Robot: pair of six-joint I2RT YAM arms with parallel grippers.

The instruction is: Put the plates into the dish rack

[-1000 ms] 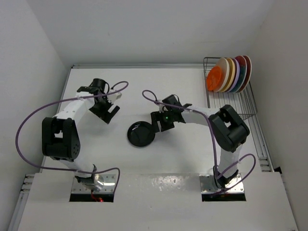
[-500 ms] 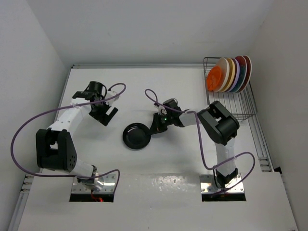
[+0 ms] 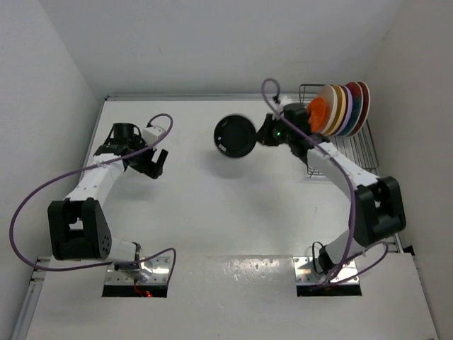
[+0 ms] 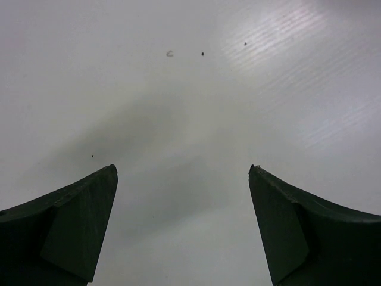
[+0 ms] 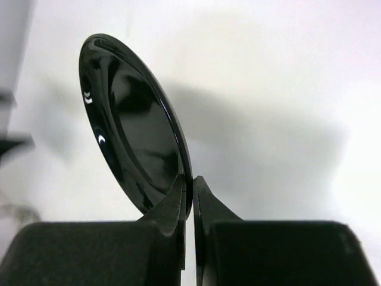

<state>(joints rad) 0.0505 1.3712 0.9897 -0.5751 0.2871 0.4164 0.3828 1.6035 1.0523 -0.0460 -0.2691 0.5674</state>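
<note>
The white table (image 3: 212,219) carries the rack (image 3: 347,152) at its far right corner. The right arm (image 3: 338,173) reaches across the rack's left edge, its wrist just in front of the plates standing there. The left arm (image 3: 92,185) is well apart on the left. A second ago the black plate (image 3: 236,137) lay flat mid-table. Now it is lifted and tilted, left of the rack, its rim pinched in the closed right gripper (image 5: 190,189). The left gripper (image 4: 183,171) has stayed where it was, jaws spread wide over bare table. Six plates (image 3: 345,106) stand upright at the rack's far end, the orange plate (image 3: 317,117) nearest the gripper.
</note>
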